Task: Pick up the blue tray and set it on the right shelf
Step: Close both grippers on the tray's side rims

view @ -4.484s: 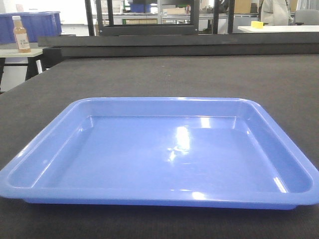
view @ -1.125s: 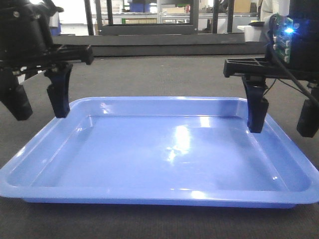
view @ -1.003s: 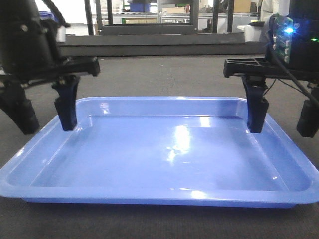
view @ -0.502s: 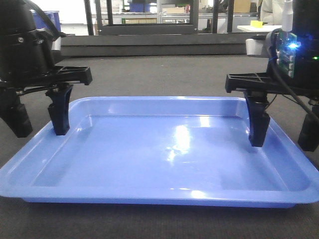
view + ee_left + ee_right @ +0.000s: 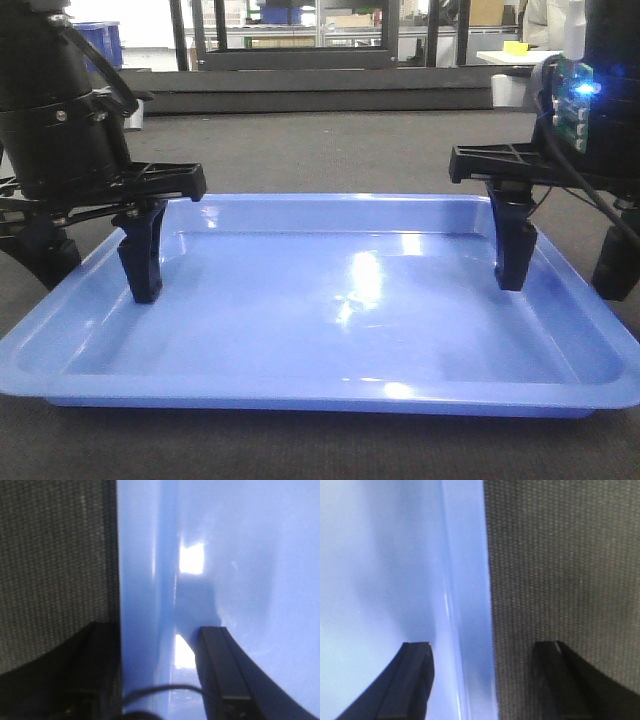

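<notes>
I am holding my left pincer (image 5: 95,282) and right pincer (image 5: 560,282) wide, each straddling an opposite side wall of the blue tray (image 5: 350,340) on the dark tabletop (image 5: 330,150).

Light-blue tray (image 5: 340,300); dark grey woven tabletop (image 5: 330,150)

Looks like a robotics lab or workshop floor.
Past the dark tabletop (image 5: 330,150) we've got black rack frames (image 5: 300,60) and cardboard boxes (image 5: 487,12), with a dark-blue bin (image 5: 105,45) off its left and a white bench (image 5: 510,58) off its right.
</notes>
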You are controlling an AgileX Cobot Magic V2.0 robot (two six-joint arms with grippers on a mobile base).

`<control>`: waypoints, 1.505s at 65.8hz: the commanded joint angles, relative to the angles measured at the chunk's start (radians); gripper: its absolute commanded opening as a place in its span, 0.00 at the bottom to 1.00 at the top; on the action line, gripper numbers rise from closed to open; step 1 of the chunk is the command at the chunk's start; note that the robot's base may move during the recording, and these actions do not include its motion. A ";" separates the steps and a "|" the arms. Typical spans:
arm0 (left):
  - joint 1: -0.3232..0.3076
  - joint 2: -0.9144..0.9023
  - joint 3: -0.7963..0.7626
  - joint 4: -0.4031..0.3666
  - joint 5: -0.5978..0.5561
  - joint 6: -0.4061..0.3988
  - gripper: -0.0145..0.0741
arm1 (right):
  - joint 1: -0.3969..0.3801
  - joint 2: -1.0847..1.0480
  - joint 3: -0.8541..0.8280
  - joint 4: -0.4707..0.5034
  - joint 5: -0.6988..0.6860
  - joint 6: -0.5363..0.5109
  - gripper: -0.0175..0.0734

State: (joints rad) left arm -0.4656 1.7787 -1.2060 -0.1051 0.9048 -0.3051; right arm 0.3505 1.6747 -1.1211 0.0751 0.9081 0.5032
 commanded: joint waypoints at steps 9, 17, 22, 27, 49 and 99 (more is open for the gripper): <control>-0.003 -0.046 -0.016 -0.017 -0.022 -0.002 0.43 | 0.000 -0.037 -0.018 -0.003 -0.037 0.000 0.76; -0.003 -0.046 -0.016 -0.017 -0.022 -0.002 0.43 | 0.000 -0.019 -0.018 -0.003 -0.025 0.000 0.76; -0.003 -0.046 -0.016 -0.017 -0.020 -0.002 0.43 | 0.000 -0.009 -0.018 -0.003 -0.017 0.000 0.76; -0.003 -0.046 -0.016 -0.017 -0.020 -0.002 0.43 | 0.000 -0.009 -0.018 -0.002 -0.016 0.000 0.76; -0.003 -0.046 -0.016 -0.019 -0.020 -0.002 0.43 | 0.000 0.000 -0.018 -0.003 0.006 0.000 0.70; -0.003 -0.046 -0.016 -0.022 -0.013 -0.002 0.18 | 0.000 0.000 -0.018 -0.003 -0.006 0.000 0.41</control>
State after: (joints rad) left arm -0.4656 1.7787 -1.2054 -0.1143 0.9026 -0.3051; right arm 0.3505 1.7108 -1.1194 0.0814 0.9115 0.5032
